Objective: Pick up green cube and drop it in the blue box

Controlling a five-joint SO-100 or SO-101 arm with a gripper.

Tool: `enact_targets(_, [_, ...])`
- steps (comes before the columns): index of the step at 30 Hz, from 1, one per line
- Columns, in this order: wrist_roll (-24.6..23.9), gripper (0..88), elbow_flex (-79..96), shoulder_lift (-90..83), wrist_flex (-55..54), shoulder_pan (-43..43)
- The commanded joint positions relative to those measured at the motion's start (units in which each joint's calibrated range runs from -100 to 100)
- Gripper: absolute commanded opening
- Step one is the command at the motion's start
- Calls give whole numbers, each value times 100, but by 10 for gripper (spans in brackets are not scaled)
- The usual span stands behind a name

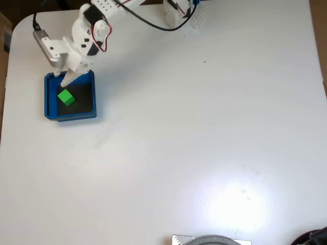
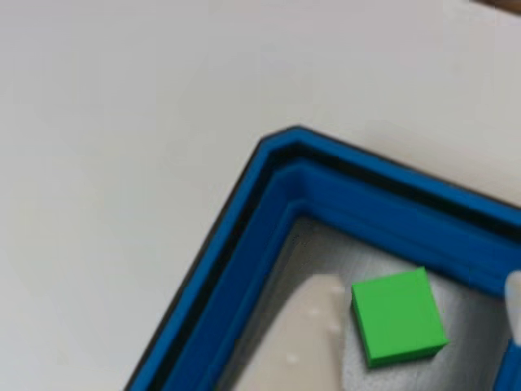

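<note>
A smooth green cube [image 1: 66, 97] lies on the dark floor of the square blue box [image 1: 50, 97], below the white gripper's [image 1: 65, 84] parted jaws.

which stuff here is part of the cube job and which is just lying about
Part of the job:
- green cube, lying on the floor of the box
- blue box, near the table's left edge in the fixed view
- gripper, jaws open above the box

Just lying about:
- white table
- black cable along the arm
- grey round object at the bottom edge
</note>
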Motion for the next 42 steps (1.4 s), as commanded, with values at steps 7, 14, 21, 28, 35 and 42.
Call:
enact_targets(7, [-20, 164, 1304, -2056, -80, -3])
enact_targets(14, [-20, 70, 2848, -3745, -80, -64])
enact_targets(21, [-20, 21, 4374, -5283, -80, -72])
enact_targets(28, [15, 21, 6169, -7081, -80, -79])
enact_targets(35, [15, 21, 7704, -8477, -104, -79])
enact_targets(42, [15, 21, 9050, -9681, -153, -87])
